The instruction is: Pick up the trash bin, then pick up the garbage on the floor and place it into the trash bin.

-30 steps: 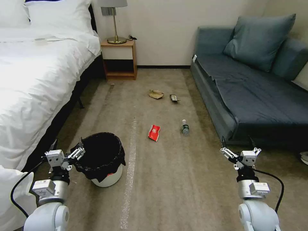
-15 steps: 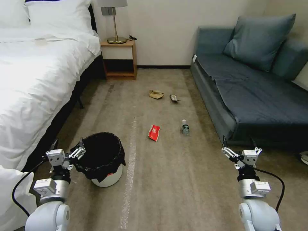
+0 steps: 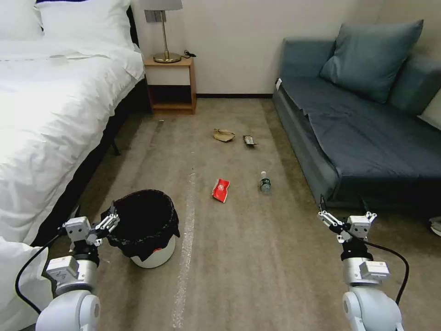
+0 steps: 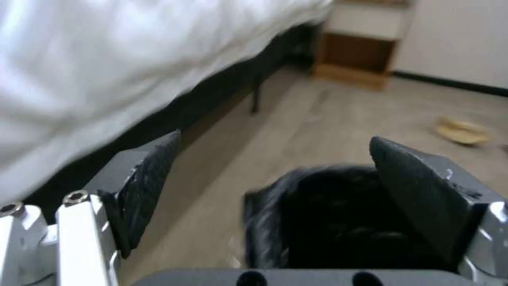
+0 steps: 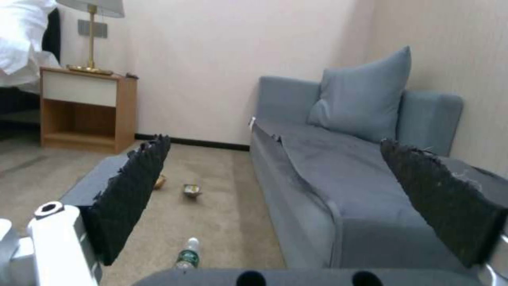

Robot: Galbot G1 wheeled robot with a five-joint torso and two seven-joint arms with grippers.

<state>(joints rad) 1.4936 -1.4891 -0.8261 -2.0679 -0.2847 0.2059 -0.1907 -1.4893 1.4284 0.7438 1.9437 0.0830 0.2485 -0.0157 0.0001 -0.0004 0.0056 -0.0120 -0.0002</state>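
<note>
Bed (image 3: 50, 115) with white bedding fills the left side of the head view, blue-grey sofa (image 3: 358, 133) the right, tan carpet floor (image 3: 239, 257) between them. Wooden nightstand (image 3: 171, 85) with a brass lamp (image 3: 164, 32) stands against the far wall, upper centre-left.

Trash bin (image 3: 148, 230), white bucket with black bag draped over the rim, stands upright on the floor at lower left, just beside the bed. Left gripper (image 3: 94, 220) is at the bin's left rim, jaws spread wide, holding nothing; in the left wrist view the gripper (image 4: 275, 190) has the bin's black bag (image 4: 339, 222) between its pads, one pad (image 4: 407, 190) over the bag, contact cannot be told.

Right gripper (image 3: 344, 214) hangs at lower right in front of the sofa, well apart from the litter, jaws wide open and empty; same in the right wrist view (image 5: 280, 198).

Garbage all lies on the floor: red snack packet (image 3: 221, 190) mid-frame, small clear bottle (image 3: 265, 182) just to its right near the sofa base, crumpled tan paper (image 3: 223, 134) farther back at centre, dark-and-yellow wrapper (image 3: 249, 140) just beside that paper.
</note>
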